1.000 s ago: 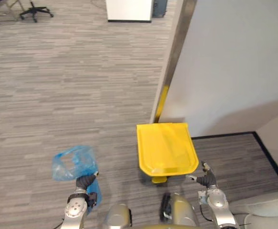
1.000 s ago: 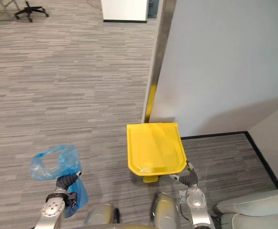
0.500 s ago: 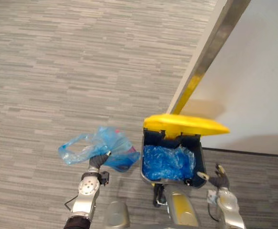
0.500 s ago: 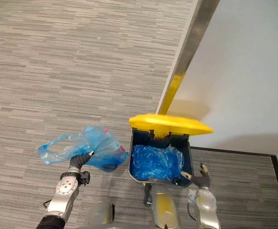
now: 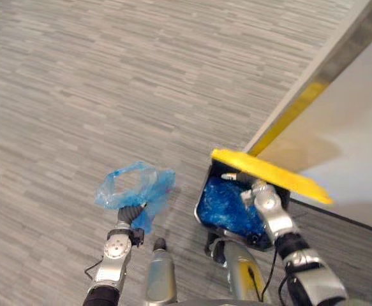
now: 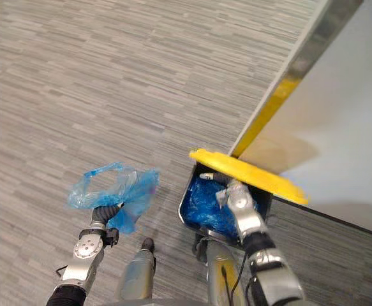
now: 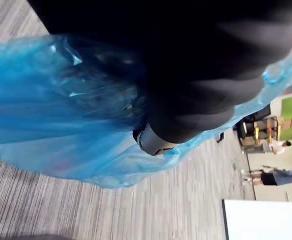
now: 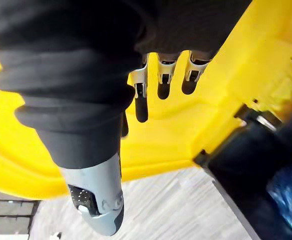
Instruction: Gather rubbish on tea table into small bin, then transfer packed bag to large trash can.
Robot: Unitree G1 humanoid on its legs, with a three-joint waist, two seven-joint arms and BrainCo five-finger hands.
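Two changes are seen against one second ago. The yellow lid (image 5: 272, 176) of the trash can (image 5: 202, 205), which was then lying flat and closed, is now tipped up on its back edge, and the blue liner (image 5: 224, 207) inside is laid bare. The right hand (image 5: 261, 196), which half a second ago was kept low at the front corner of the can, is now pushed forward under the lid. In the right wrist view its fingers (image 8: 160, 84) are held straight and fully open, with the dark tips laid against the yellow underside. Nothing is gripped by them, and the lid is judged to be propped open in this way. The open can lies directly below these fingers.

The bag (image 5: 133, 187) is not yet put into the can. It is kept in the left hand (image 5: 129, 214), whose fingers are closed on the gathered neck, so that the blue plastic bulges above and around them. From these fingers the can mouth lies off to the side, near but apart, with a strip of floor (image 5: 179, 213) between.

For the task this means that the way in is cleared. The last step is judged to be in hand: the bag must be carried over the rim and let go, while the lid is kept from falling back.
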